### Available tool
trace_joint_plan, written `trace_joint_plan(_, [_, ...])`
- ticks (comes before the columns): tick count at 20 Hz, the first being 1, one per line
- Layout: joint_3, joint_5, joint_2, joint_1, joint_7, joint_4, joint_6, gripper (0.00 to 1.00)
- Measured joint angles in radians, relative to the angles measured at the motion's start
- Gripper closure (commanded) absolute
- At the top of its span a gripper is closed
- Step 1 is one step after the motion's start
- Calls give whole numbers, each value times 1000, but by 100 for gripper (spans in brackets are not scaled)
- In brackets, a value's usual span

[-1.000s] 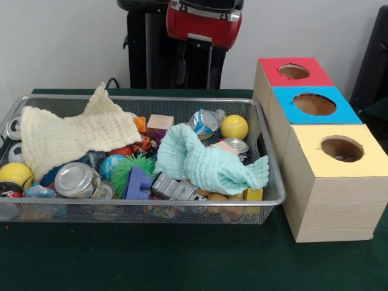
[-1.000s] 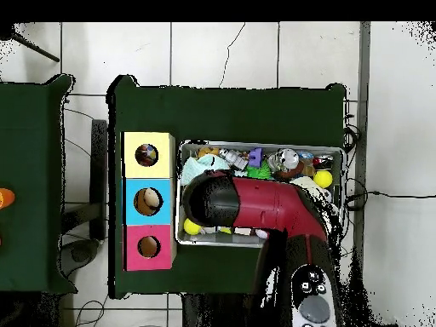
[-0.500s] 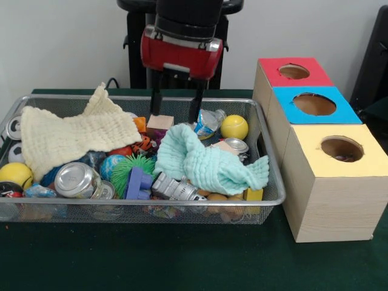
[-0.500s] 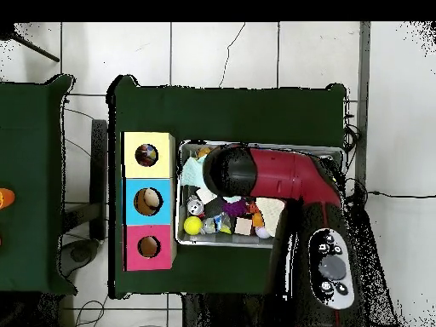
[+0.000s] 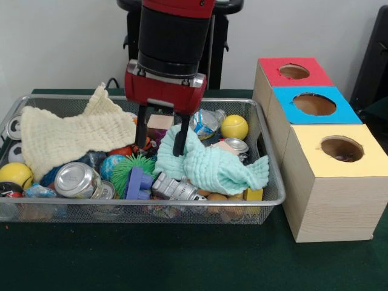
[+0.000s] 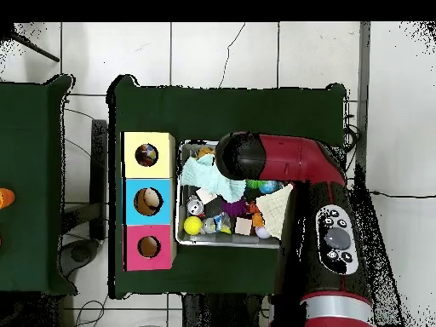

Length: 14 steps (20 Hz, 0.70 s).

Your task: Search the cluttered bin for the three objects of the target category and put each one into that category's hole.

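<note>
My gripper (image 5: 160, 145) hangs open above the things in the wire bin (image 5: 270, 199), in the middle of it. One finger (image 5: 141, 130) hovers in front of the small orange toy (image 5: 143, 144) in the front view. The other finger (image 5: 179, 140) hovers above the left part of the mint cloth (image 5: 212, 165); nothing is held. A wooden block (image 5: 159, 121) lies just behind the gripper. Around it lie a crushed water bottle (image 5: 205, 123), a yellow ball (image 5: 234, 127), a green spiky ball (image 5: 129, 167), a purple block (image 5: 139, 182) and a can (image 5: 76, 179). In the overhead view the arm's wrist (image 6: 238, 157) hides the gripper.
A cream cloth (image 5: 73, 136) covers the bin's left part. Three boxes with round holes stand right of the bin: red (image 5: 270, 70) at the back, blue (image 5: 285, 104), yellow (image 5: 364, 162) nearest. From above, things show inside the yellow box (image 6: 147, 155) and the blue box (image 6: 147, 202).
The gripper has come down toward the things in the bin, still above them, moving nearer and slightly left in the front view. It stayed open.
</note>
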Motion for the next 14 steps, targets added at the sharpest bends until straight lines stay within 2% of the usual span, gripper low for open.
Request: trace_joint_plan(14, [6,-10,83,35,0,-15,0,0])
